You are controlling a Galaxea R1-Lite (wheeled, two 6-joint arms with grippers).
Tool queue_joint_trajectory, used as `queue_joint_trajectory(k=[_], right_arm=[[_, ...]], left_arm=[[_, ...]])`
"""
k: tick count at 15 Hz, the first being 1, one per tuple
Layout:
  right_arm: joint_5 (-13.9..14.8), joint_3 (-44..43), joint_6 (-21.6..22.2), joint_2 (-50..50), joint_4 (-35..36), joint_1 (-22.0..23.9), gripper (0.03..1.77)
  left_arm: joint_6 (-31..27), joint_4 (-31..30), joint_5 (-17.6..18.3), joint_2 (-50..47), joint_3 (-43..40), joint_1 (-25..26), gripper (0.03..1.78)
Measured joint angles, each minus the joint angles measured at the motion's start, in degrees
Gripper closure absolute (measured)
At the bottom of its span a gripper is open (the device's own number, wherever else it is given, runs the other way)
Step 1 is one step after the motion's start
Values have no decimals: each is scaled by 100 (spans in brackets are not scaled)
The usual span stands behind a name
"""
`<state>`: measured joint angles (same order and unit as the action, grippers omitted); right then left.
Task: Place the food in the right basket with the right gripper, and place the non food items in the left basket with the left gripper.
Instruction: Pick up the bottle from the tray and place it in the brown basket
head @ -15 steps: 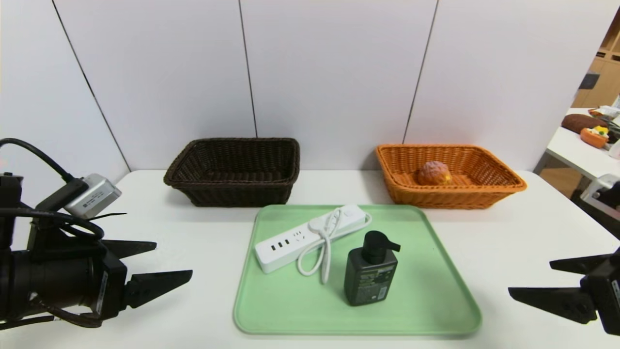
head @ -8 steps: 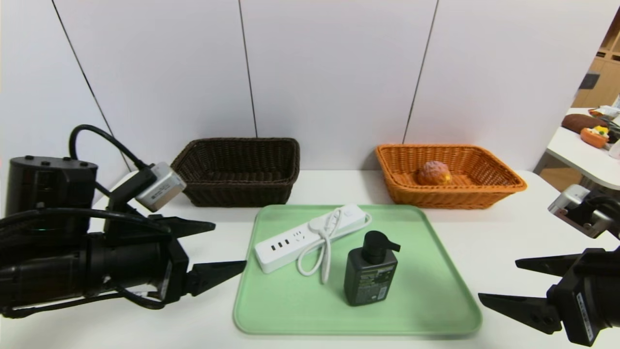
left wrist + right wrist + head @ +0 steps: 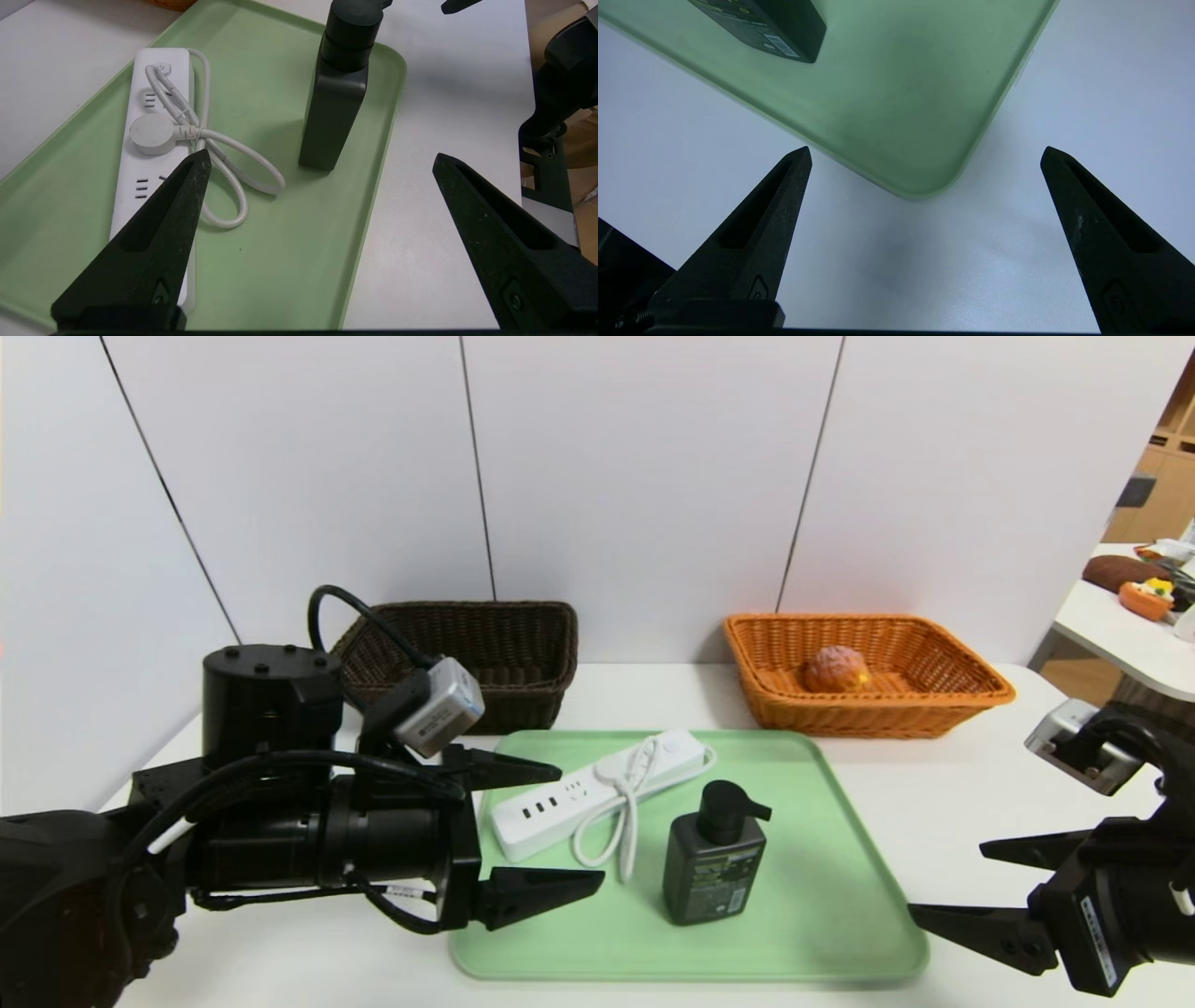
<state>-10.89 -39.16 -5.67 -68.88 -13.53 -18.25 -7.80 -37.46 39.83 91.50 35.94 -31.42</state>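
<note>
The bun (image 3: 837, 669) lies inside the orange right basket (image 3: 971, 695). The dark brown left basket (image 3: 467, 608) is partly hidden behind my left arm. On the green tray (image 3: 822, 896) lie the white power strip (image 3: 569, 793) with its looped cord and the upright black pump bottle (image 3: 714, 873). My left gripper (image 3: 581, 824) hangs open over the tray's left part, one finger above the strip (image 3: 133, 196), the bottle (image 3: 334, 107) ahead of it. My right gripper (image 3: 946, 880) is open and holds nothing, low over the table just off the tray's near right corner (image 3: 901, 93).
A white wall stands close behind both baskets. A second table (image 3: 1120, 625) with other items sits at the far right. The table's right edge runs near my right arm. In the left wrist view the right gripper's tip (image 3: 460, 4) shows beyond the bottle.
My left arm has swung from the table's left side to over the tray's left edge, above the power strip. My right gripper has edged left toward the tray's corner. Both stay open.
</note>
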Motion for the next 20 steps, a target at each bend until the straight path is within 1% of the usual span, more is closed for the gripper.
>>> queue_joint_trajectory(k=[3,4,6,7,9,13,17,20], right_arm=[[2,-41,18,-35,4,12,10],[-2,-45,18,-39,2,32,10],[-2,-52,20,-41,20,48,10],[0,-52,27,-44,50,54,10],[-2,-52,35,-46,61,59,10],[-2,-48,30,-48,59,69,10],[-2,-84,27,-41,91,69,10],[2,-98,27,-15,83,72,10]], left_arm=[[17,-462,-59,412,72,-323,12],[21,-495,-190,538,155,-452,12],[12,-521,-679,784,297,-736,12],[10,-521,-811,867,345,-857,12],[4,-523,-868,1012,430,-987,12],[9,-551,-869,1247,516,-1047,12],[41,-875,-857,1541,725,-1204,12],[17,-917,-839,1759,905,-1287,12]])
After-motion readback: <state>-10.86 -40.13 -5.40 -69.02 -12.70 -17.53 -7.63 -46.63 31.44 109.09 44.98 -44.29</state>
